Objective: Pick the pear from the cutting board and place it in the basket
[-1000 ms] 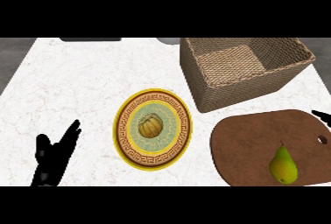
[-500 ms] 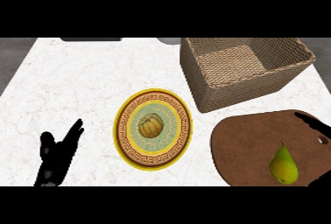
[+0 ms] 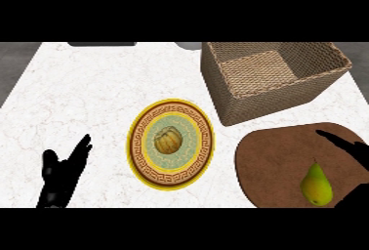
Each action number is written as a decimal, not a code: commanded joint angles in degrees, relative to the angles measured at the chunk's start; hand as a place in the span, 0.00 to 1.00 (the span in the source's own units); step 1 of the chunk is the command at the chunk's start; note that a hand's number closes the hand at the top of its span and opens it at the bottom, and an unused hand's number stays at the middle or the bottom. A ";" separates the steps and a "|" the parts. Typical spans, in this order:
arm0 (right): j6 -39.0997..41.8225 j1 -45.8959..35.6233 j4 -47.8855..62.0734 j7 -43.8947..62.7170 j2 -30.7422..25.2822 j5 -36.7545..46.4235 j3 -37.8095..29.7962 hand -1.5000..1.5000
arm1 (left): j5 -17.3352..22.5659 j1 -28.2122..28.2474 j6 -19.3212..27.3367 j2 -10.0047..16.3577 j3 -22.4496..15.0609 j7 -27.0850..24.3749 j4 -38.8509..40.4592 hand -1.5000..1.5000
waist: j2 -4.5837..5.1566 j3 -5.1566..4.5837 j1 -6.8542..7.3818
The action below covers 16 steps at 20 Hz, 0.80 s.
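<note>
A yellow-green pear (image 3: pixel 316 184) lies on the brown cutting board (image 3: pixel 277 161) at the lower right. The woven basket (image 3: pixel 270 78) stands behind the board, at the upper right, with nothing showing inside it. My right hand (image 3: pixel 349 145) comes in from the right edge with straight fingers, above and to the right of the pear and apart from it. A dark part of the same arm shows at the lower right corner. My left hand (image 3: pixel 63 173) rests open at the lower left, fingers up.
A yellow plate (image 3: pixel 144 146) with a patterned rim lies mid-counter, a round ridged brown food item (image 3: pixel 168 141) at its centre. The white marble counter (image 3: pixel 86 97) stretches left and back. Dark objects sit at the far edge.
My right hand has moved further in over the board's right edge toward the pear. My left hand has shifted slightly lower. The pear has not moved.
</note>
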 commanded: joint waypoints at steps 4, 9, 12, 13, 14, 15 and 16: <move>1.90 -2.65 5.13 -1.07 -0.07 2.39 -0.66 0.00 | 0.56 0.19 -2.72 0.09 1.67 0.35 5.22 0.50 | 0.57 -0.58 0.04; -1.09 0.19 3.23 -2.89 3.84 5.90 1.37 0.00 | -0.59 2.50 -1.77 -0.82 1.53 2.14 0.96 0.50 | 0.47 -0.57 -0.10; -1.68 -2.54 9.08 -6.31 2.93 6.51 -0.22 0.00 | -1.08 0.62 -1.02 -1.90 1.16 4.12 2.05 0.50 | 0.56 -0.55 -0.01; -1.88 -3.43 8.62 -5.43 4.24 7.87 0.99 0.00 | -2.45 0.30 0.52 -2.43 0.73 5.69 -0.34 0.50 | 0.52 -0.56 0.03; -2.42 0.17 4.85 -4.03 5.27 7.73 0.65 0.00 | -0.37 1.77 -2.20 -1.31 2.74 3.29 0.26 0.50 | 0.46 -0.58 -0.15; -2.51 0.62 4.24 -3.68 5.30 8.50 1.54 0.00 | -1.62 1.41 -2.24 -1.06 2.19 2.89 2.67 0.50 | 0.48 -0.58 -0.24; -4.93 0.37 8.01 -7.02 6.77 10.35 2.66 0.00 | -1.39 1.27 -2.28 -1.22 2.51 3.09 1.97 0.50 | 0.51 -0.56 -0.07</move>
